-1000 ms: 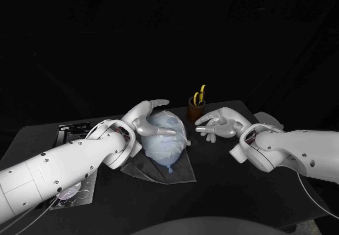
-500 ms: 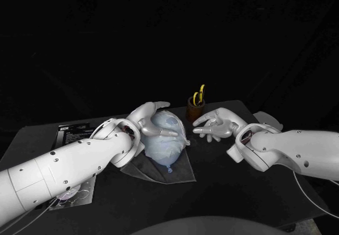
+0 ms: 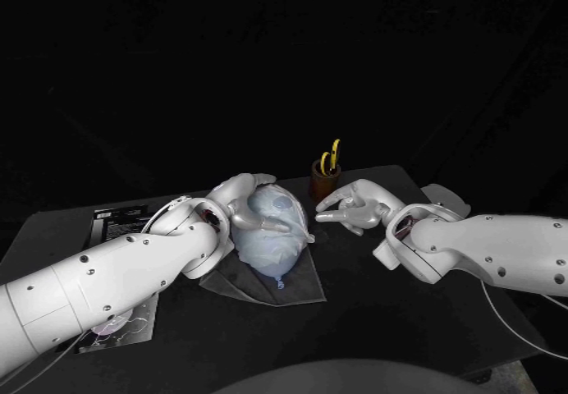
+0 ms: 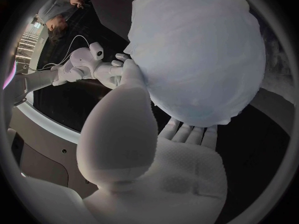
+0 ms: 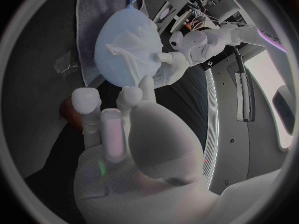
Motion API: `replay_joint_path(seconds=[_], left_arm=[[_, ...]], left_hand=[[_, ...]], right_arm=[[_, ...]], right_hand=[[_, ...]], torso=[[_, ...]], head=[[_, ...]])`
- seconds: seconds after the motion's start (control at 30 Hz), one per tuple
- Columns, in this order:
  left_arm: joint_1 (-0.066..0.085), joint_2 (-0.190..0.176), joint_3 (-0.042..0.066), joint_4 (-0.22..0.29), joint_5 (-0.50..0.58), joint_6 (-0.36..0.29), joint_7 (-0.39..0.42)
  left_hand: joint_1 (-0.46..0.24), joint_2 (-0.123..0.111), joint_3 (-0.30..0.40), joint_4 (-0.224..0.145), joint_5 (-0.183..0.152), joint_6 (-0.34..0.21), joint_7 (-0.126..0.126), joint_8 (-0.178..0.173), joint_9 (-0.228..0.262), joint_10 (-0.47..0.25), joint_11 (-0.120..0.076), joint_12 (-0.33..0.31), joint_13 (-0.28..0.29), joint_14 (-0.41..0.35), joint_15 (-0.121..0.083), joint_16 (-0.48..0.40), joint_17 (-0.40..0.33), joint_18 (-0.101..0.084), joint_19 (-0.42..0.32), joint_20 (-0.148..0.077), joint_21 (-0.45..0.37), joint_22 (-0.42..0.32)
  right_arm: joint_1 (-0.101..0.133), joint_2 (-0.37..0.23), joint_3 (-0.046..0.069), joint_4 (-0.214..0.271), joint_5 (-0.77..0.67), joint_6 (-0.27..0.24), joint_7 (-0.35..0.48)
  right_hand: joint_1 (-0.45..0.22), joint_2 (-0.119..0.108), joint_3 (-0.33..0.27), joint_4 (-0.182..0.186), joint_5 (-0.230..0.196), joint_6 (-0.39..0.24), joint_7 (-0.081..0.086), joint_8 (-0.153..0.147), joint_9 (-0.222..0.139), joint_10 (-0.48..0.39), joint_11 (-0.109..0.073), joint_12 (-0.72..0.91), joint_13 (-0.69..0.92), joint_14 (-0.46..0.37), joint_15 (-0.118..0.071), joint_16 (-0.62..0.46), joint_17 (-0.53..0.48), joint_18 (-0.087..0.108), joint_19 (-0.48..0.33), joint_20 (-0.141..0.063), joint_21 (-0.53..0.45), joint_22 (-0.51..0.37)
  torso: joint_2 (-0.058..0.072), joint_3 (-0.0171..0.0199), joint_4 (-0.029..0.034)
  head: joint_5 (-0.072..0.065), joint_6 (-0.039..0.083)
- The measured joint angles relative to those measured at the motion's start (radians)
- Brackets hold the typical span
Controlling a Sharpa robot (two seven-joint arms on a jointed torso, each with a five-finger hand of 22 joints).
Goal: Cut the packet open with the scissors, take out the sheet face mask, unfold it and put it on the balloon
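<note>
The pale blue balloon (image 3: 270, 234) lies on a grey cloth (image 3: 284, 283) mid-table, with the white sheet mask (image 5: 127, 47) draped over it and creased into a raised fold. My left hand (image 3: 246, 201) cups the balloon's far end, thumb along one side and fingers (image 4: 187, 132) under the other. My right hand (image 3: 350, 207) hovers just right of the balloon with its fingers apart and nothing in them; one fingertip (image 5: 144, 82) reaches close to the mask's fold. The balloon (image 4: 193, 55) sits right in front of my left palm. The yellow-handled scissors (image 3: 330, 158) stand in a brown cup (image 3: 322, 182) behind.
A dark printed packet (image 3: 118, 217) lies at the table's left rear. Its front part (image 3: 118, 324) lies near the front left edge under my left arm. The brown cup stands close behind my right hand.
My right hand has moved left, closer to the balloon. My left hand has moved down at the balloon's far end.
</note>
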Motion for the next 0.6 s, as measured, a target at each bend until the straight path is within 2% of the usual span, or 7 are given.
replay_joint_path(seconds=[0.27, 0.4, 0.6], left_arm=[[0.0, -0.022, 0.0, 0.014, -0.017, 0.019, -0.018], [0.0, -0.038, 0.0, 0.023, -0.02, 0.025, -0.021], [0.0, -0.063, 0.0, 0.028, -0.022, 0.03, -0.022]], left_hand=[[0.0, 0.0, 0.0, 0.0, 0.0, 0.007, 0.0, 0.0, 0.001, 0.004, 0.004, 0.0, 0.001, 0.004, 0.004, 0.0, 0.001, 0.0, 0.0, 0.0, 0.0, 0.0], [0.0, 0.0, 0.0, 0.0, 0.0, 0.007, 0.0, 0.0, 0.001, 0.004, 0.004, 0.0, 0.001, 0.004, 0.003, 0.0, 0.001, 0.0, 0.0, 0.0, 0.0, 0.0], [0.0, 0.0, 0.0, 0.0, 0.0, 0.007, 0.0, 0.0, 0.002, 0.008, 0.0, 0.0, 0.001, 0.004, 0.003, 0.0, 0.002, 0.0, 0.0, 0.0, 0.001, 0.0]], right_arm=[[-0.002, 0.016, 0.0, -0.005, -0.029, 0.013, -0.024], [-0.003, 0.024, 0.0, -0.009, -0.043, 0.021, -0.037], [-0.012, 0.03, 0.0, -0.012, -0.071, 0.044, -0.06]], right_hand=[[-0.006, 0.006, -0.012, -0.007, 0.0, 0.013, -0.002, 0.017, 0.008, 0.005, 0.001, 0.018, 0.001, 0.0, 0.0, 0.029, 0.003, -0.006, 0.004, 0.004, 0.024, 0.032], [-0.016, 0.016, -0.022, -0.016, 0.0, 0.013, -0.002, 0.02, 0.01, 0.021, 0.009, 0.024, 0.001, 0.0, 0.0, 0.045, 0.003, -0.006, 0.007, 0.007, 0.037, 0.049], [-0.027, 0.026, -0.026, -0.021, -0.016, 0.013, -0.002, 0.028, 0.014, 0.036, 0.011, 0.045, 0.001, 0.003, 0.004, 0.051, 0.001, -0.008, 0.015, 0.007, 0.054, 0.073]], torso=[[0.0, -0.0012, 0.0002], [0.0, -0.0012, 0.0007], [0.0, -0.0012, 0.0002]], head=[[0.006, -0.004], [0.007, -0.006], [0.007, -0.012]])
